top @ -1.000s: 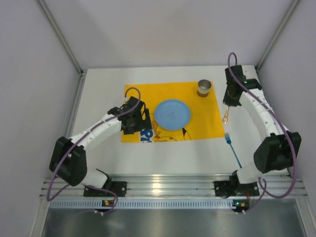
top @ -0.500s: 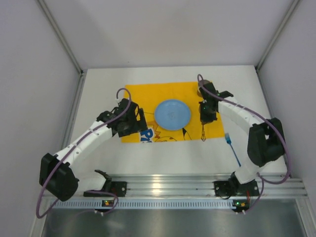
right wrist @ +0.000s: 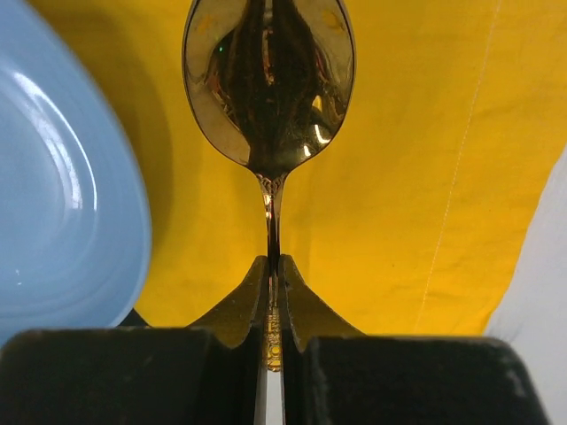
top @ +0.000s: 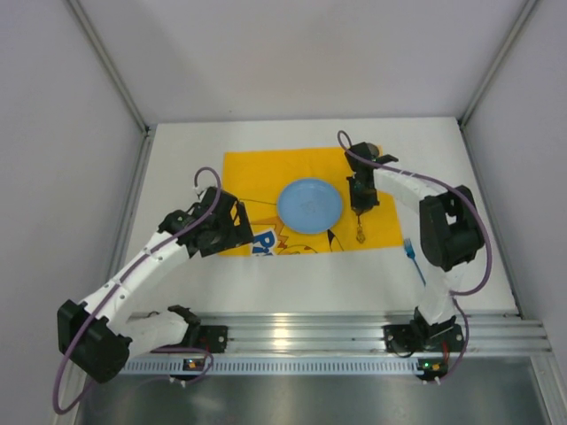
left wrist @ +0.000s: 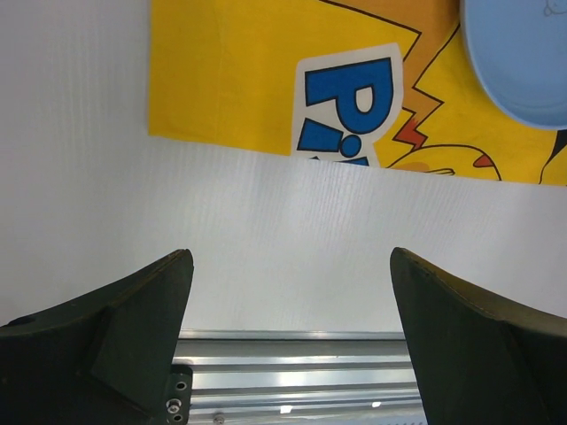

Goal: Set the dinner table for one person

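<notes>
A yellow printed mat (top: 257,173) lies on the white dinner table (top: 177,274), with a light blue plate (top: 309,204) on it. My right gripper (top: 361,212) is shut on the handle of a gold spoon (top: 361,232), holding it over the mat just right of the plate; the bowl (right wrist: 268,84) points toward the far edge. A metal cup is mostly hidden behind the right arm. A blue fork (top: 413,258) lies on the table right of the mat. My left gripper (top: 229,232) is open and empty over the mat's near left corner (left wrist: 177,124).
An aluminium rail (top: 301,332) runs along the table's near edge and shows in the left wrist view (left wrist: 292,372). White walls with metal corner posts enclose the table on three sides.
My right gripper carried the spoon from the table's far right to over the mat beside the plate. My left arm drew back toward the near left.
</notes>
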